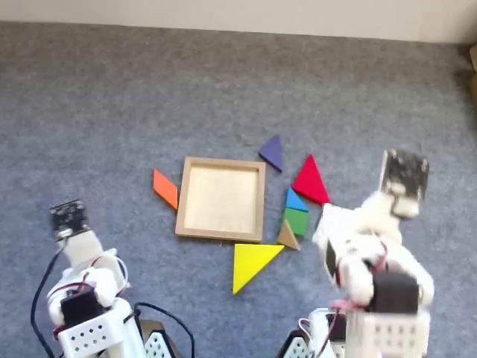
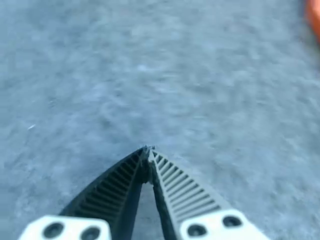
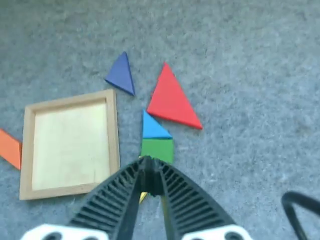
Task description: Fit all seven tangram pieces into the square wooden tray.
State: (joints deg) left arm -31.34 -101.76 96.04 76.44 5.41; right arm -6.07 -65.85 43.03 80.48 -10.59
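Grey carpet [image 1: 223, 89] bears a pale square wooden tray [image 1: 222, 161].

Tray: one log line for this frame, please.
tray: no pieces in | tangram pieces: all seven on carpet around tray | left gripper: shut, holding nothing | right gripper: shut, holding nothing

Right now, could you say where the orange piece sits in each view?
High view: orange piece left of the tray.
Left wrist view: orange piece at the frame edge, beyond the hand.
Right wrist view: orange piece beside the tray, at frame edge.
Landmark: tray, high and right wrist.
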